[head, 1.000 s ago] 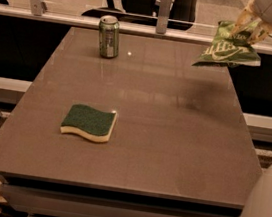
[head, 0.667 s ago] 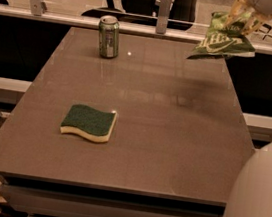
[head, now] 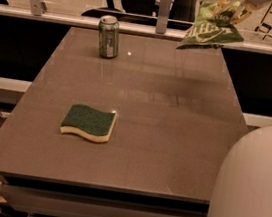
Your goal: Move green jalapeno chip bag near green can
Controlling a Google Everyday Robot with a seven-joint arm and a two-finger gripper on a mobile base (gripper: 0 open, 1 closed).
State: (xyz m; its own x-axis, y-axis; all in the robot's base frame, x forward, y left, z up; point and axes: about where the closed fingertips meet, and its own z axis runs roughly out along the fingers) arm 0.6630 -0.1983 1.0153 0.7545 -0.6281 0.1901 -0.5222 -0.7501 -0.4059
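The green jalapeno chip bag (head: 211, 28) hangs in the air above the table's far right edge, held from its top. My gripper (head: 235, 7) is at the top right of the view, shut on the bag's upper edge. The green can (head: 108, 37) stands upright on the far left part of the table, well to the left of the bag.
A dark-green-topped yellow sponge (head: 89, 123) lies on the table's (head: 172, 136) near left part. A rail with metal posts (head: 165, 3) runs behind the table. Part of my white body (head: 250, 192) fills the lower right corner.
The gripper has carried the chip bag to the left and slightly up, closer to the can. The can and sponge have not moved.
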